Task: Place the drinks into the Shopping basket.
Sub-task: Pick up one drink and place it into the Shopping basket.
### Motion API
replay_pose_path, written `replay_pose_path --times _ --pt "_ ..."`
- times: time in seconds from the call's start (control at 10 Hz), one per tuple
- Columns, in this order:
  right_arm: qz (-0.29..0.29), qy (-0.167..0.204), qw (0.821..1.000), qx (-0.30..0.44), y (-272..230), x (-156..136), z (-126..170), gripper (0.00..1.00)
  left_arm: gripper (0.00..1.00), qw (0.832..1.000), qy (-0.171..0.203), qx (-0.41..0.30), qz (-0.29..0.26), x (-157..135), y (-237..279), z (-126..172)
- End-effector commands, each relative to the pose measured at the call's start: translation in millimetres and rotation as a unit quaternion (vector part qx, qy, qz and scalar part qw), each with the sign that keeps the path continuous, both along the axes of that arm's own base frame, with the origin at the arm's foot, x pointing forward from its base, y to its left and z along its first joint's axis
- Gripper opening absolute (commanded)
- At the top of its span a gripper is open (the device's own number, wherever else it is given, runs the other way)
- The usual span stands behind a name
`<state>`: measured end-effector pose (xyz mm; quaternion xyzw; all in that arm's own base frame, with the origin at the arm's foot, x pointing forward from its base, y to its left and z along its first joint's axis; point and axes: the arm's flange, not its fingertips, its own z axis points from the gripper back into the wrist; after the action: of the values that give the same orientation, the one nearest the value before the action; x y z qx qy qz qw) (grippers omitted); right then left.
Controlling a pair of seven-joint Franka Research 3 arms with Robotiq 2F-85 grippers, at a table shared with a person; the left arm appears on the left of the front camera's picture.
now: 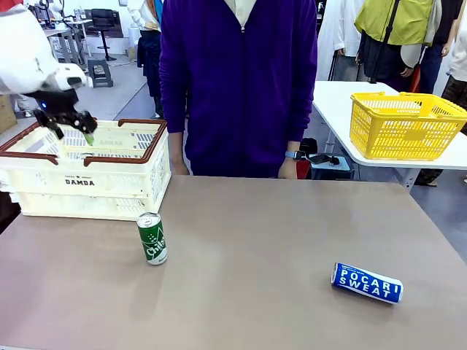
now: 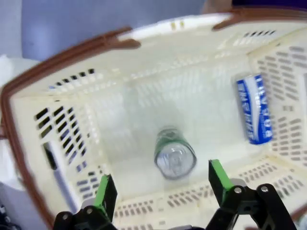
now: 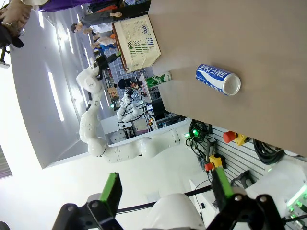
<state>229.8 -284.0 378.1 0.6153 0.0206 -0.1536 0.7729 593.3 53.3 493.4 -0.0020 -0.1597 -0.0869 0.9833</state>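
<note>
The Shopping basket (image 1: 87,175) is set at the 10 o'clock corner of the tabletop (image 1: 255,240), with the word DAMDA on its near wall. The left pincer (image 1: 71,134) is held over the basket's 9 o'clock end, above the brown rim and clear of it. Its green pads are spread wide and nothing is gripped.

In the left wrist view the basket (image 2: 62,120) is seen from above, directly beneath the left pincer (image 2: 162,184). An inner green can (image 2: 175,153) is seen on the basket floor, just at 12 o'clock from the gap between the fingers, its silver end turned to the camera and its outline blurred. An inner blue can (image 2: 254,109) lies on its side at 2 o'clock, close to the slotted wall.

On the tabletop, a standing green can (image 1: 152,238) is placed upright just at 5 o'clock of the basket, apart from it. A POCARI SWEAT can (image 1: 367,283) lies on its side at the tabletop's 4 o'clock, well apart from the basket.

The right pincer (image 3: 167,187) is held wide, with nothing between its fingers. The POCARI SWEAT can (image 3: 218,79) is seen at its 1 o'clock, well apart, and the basket (image 3: 139,42) farther off at 12 o'clock.

A person in purple (image 1: 237,87) stands at the tabletop's 12 o'clock edge. A yellow basket (image 1: 405,124) rests on a side table at 2 o'clock.
</note>
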Motion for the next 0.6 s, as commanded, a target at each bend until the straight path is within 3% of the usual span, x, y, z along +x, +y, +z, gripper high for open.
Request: replay_pose_path --times 0.0,0.1,0.2,0.3,0.5 --pt "-0.002 0.000 1.000 -0.007 3 0 2 1.00 1.00 0.990 0.021 -0.131 0.042 -64 6 90" --pt "-0.002 0.000 1.000 -0.007 3 0 2 1.00 1.00 0.978 -0.036 -0.195 0.064 -105 3 120" --pt "-0.002 0.000 1.000 -0.007 3 0 2 1.00 1.00 0.963 -0.036 -0.267 0.013 -150 0 133" --pt "-0.002 0.000 1.000 -0.007 3 0 2 1.00 1.00 0.944 -0.001 -0.324 -0.066 -197 3 126" --pt "-0.002 0.000 1.000 -0.007 3 0 2 1.00 1.00 0.904 0.038 -0.396 -0.159 -244 37 77"
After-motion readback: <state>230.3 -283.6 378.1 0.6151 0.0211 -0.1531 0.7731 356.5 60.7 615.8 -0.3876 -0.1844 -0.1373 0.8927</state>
